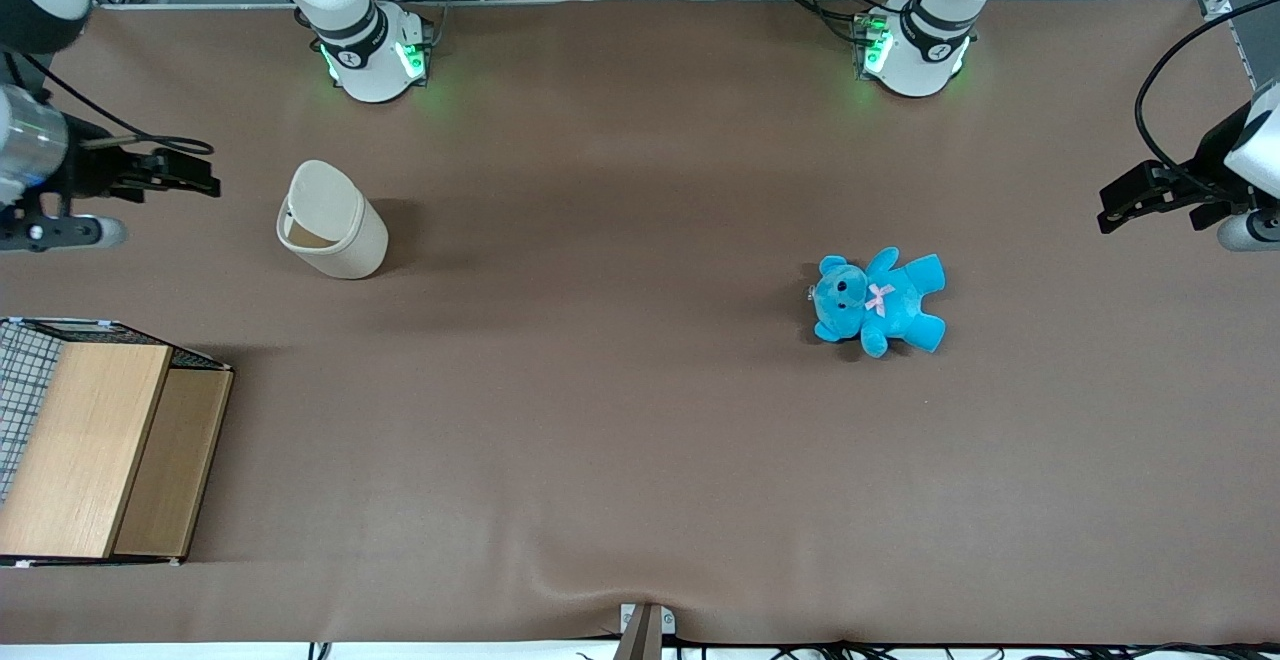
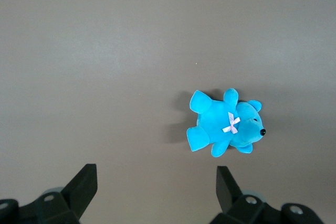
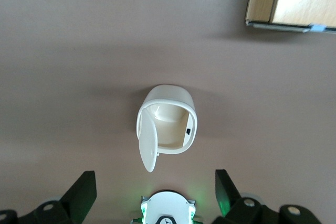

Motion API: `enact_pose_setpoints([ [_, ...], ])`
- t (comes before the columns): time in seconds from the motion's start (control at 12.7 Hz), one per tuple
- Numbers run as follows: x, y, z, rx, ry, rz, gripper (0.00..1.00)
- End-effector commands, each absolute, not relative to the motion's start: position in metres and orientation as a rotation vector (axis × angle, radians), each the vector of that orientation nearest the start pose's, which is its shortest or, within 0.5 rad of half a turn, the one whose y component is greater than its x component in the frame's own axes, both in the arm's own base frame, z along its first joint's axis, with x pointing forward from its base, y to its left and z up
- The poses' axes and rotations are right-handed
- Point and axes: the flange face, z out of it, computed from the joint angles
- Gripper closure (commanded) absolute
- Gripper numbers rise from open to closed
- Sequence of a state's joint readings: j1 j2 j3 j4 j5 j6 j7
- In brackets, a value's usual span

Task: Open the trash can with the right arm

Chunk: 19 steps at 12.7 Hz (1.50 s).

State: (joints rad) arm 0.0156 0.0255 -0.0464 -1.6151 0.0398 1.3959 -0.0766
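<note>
Front view shows you the bin (image 1: 335, 222) standing on the brown table (image 1: 620, 420), toward the working arm's end and nearer the arm bases' edge than the front edge. Its lid (image 1: 325, 202) is swung up and open, so you can see into the cream hollow at its mouth. Your right arm (image 1: 30, 70) reaches in from the table's end, and its gripper (image 1: 190, 172) hangs apart from the bin, closer to that end edge, touching nothing. Look at the right wrist view: the two black fingers (image 3: 81, 190) stand wide apart with nothing between them, and the bin (image 3: 168, 121) sits between them in line but well clear, its lid (image 3: 147, 142) hinged out to one side and the inside bare as far as you can see. The arm's base (image 1: 370, 55), lit green, stands at the table's edge just past the bin.

A wire crate (image 1: 95, 445) with a wooden top sits at the front corner of the working arm's end, nearer the front camera than the bin. A blue teddy (image 1: 880, 302) with a pink bow lies on its back toward the parked arm's end, well apart from the bin.
</note>
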Motion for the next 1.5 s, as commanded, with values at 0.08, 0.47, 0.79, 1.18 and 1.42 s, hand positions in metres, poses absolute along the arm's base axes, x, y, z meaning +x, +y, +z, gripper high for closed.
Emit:
enact_pose_setpoints([
  [0.08,0.554,-0.014,0.624,-3.108,-0.049,0.255,0.00],
  [0.47,0.548,-0.023,0.667,-3.121,-0.031,0.090,0.00],
  [0.79,0.521,-0.032,0.670,-3.120,-0.001,0.041,0.00],
  [1.18,0.525,-0.033,0.673,-3.123,0.001,0.010,0.00],
  [1.42,0.530,-0.034,0.676,-3.126,0.002,-0.047,0.00],
])
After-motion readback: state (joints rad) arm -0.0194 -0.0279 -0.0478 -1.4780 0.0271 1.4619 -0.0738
